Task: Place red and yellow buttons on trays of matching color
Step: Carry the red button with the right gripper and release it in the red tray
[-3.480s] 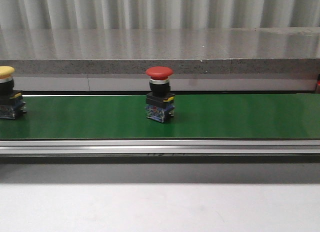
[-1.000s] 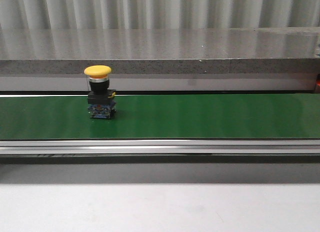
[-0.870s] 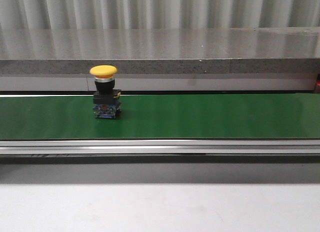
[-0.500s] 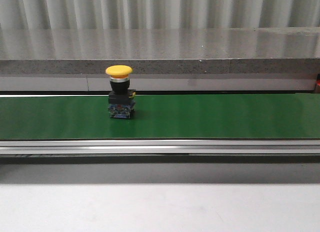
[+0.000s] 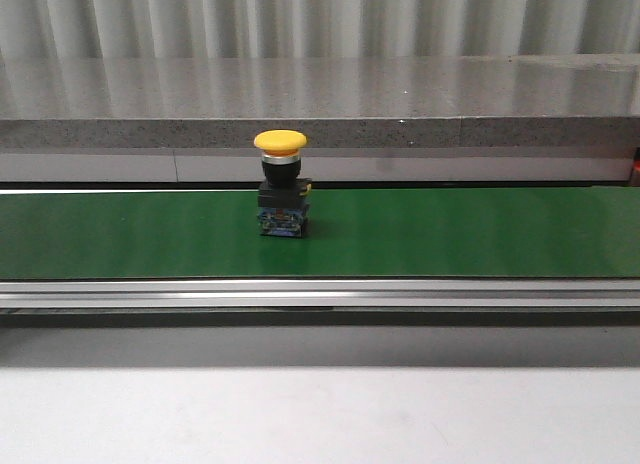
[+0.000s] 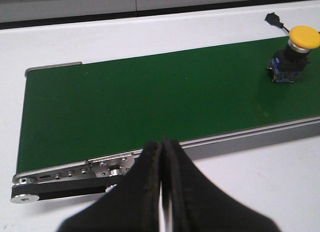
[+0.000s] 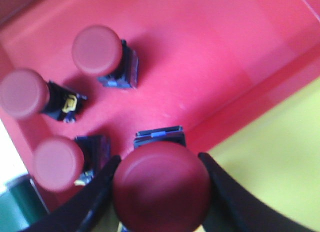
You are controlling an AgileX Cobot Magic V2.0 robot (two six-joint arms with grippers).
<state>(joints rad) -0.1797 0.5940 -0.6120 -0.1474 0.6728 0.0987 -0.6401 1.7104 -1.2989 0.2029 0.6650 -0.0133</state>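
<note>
— One yellow button (image 5: 281, 195) on the green belt (image 5: 450, 232), standing upright, a little left of the belt's middle as seen from the front. Neither arm shows in that view.

— And from the left wrist?

— Same yellow button (image 6: 294, 60) far off toward the belt's (image 6: 130, 102) other end, well apart from the left gripper (image 6: 162, 189). That gripper hangs over the white table (image 6: 260, 187) on the near side of the belt's metal rail (image 6: 240, 140), near the roller end. Its two black fingers (image 6: 145, 192) are pressed together, nothing between them.

— Right side?

— Right gripper (image 7: 160, 184) clasps a red button (image 7: 161, 188); its fingers (image 7: 97, 197) sit against either side of the mushroom cap. Button hangs cap toward the camera, its dark base pointing down at the red tray (image 7: 200, 57).

— Over which tray, exactly?

— Over the red one, close to the ridge where it meets the yellow tray (image 7: 270, 162). Three other red buttons lie in the red tray: one (image 7: 97, 51) farther in, one (image 7: 25, 94) near the tray's left edge, one (image 7: 59, 163) just beside the held button. Whether the held one touches the tray floor, cannot tell.
</note>
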